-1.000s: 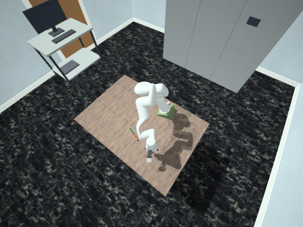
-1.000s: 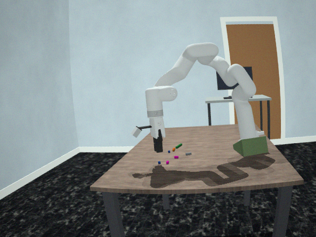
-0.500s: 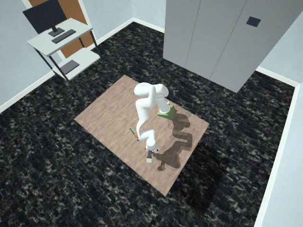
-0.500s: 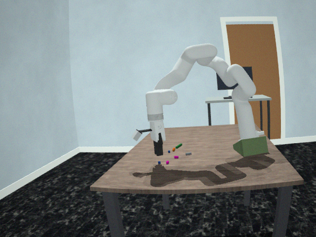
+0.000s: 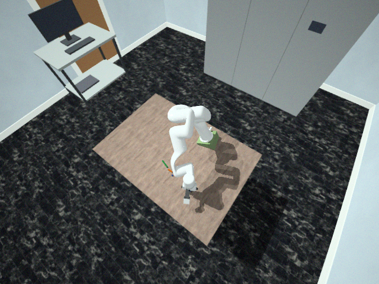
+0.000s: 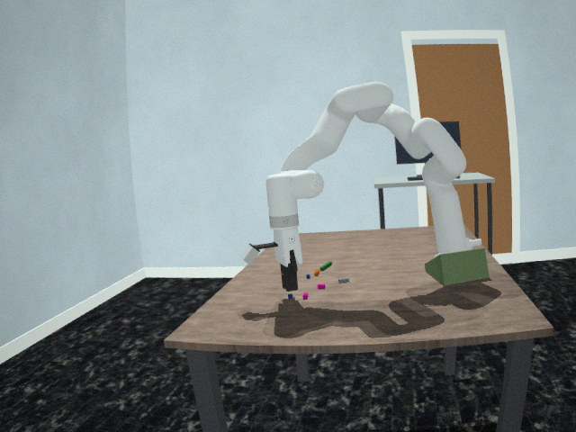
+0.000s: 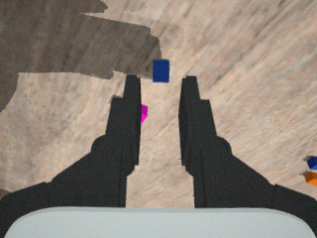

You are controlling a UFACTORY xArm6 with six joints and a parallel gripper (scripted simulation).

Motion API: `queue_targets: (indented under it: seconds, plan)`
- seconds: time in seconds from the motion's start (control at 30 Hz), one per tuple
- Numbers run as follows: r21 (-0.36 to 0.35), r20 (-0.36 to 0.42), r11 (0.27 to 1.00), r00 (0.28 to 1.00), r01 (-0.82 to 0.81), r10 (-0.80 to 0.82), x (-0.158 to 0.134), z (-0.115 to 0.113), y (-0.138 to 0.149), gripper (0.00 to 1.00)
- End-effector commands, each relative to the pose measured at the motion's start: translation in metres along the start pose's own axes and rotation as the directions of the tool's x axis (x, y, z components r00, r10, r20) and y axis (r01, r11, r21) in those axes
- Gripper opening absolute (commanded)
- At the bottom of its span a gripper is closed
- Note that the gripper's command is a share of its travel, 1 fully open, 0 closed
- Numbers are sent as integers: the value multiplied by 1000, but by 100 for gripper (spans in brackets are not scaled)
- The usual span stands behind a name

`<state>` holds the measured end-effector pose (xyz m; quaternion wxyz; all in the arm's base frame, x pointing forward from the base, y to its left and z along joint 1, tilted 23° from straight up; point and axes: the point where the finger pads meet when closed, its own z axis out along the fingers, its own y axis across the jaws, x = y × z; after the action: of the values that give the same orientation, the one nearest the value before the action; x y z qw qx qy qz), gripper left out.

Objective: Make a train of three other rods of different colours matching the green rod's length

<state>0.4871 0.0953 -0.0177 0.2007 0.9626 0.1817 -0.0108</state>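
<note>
My gripper points straight down just above the table, its fingers a narrow gap apart with the end of a magenta rod showing on the table between them. A blue rod lies on the table just past the fingertips; in the exterior view it sits right under the gripper. That magenta rod lies beside the left finger, partly hidden by it. Further back lie a second magenta rod, a grey rod, a second blue rod, an orange rod and the green rod.
The arm's green base block stands at the table's right side. The orange rod and second blue rod show at the right edge of the wrist view. The table's front edge is near the gripper.
</note>
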Motion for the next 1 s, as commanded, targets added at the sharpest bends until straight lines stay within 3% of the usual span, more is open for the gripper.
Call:
queue_targets:
  seconds: [0.0, 0.97]
  plan:
    - [0, -4, 1000, 1000, -1, 1, 1, 3, 0, 24]
    - [0, -4, 1000, 1000, -1, 1, 1, 9, 0, 24]
